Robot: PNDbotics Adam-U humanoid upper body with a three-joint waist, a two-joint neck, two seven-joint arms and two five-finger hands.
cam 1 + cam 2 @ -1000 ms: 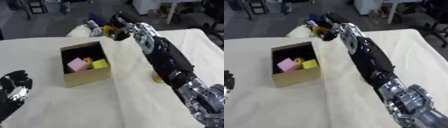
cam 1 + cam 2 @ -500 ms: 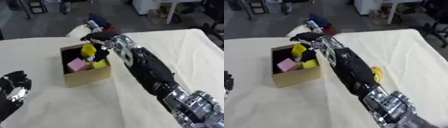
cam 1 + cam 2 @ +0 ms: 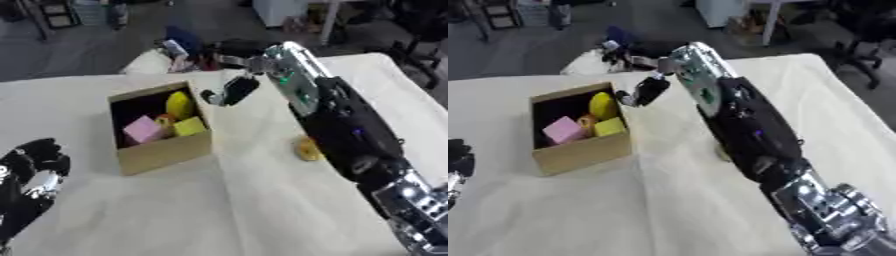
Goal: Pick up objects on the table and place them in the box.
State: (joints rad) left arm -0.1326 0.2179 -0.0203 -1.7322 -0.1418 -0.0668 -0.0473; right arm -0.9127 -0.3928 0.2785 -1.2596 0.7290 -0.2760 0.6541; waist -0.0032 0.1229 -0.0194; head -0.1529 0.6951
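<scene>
In the left eye view, the right hand point(image 3: 229, 91) hangs empty, fingers relaxed, just beyond the cardboard box point(image 3: 166, 150) holding the yellow oblong piece point(image 3: 179, 104), pink block point(image 3: 143, 129) and yellow-green block point(image 3: 189, 126). An orange-yellow object point(image 3: 306, 148) lies beside the forearm; fetching it looks next. The left hand point(image 3: 33, 165) idles with fingers curled at the lower left.

In the right eye view, that object is nearly hidden behind the arm.

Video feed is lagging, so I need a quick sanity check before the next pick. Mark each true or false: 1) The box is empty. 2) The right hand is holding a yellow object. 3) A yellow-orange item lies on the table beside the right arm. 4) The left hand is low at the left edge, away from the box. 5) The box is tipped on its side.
1) False: the box holds a pink block, a yellow block and a taller yellow object.
2) False: the right hand holds nothing.
3) True: the yellow-orange item lies there.
4) True: the left hand is there.
5) False: it stands upright, open top.
</scene>
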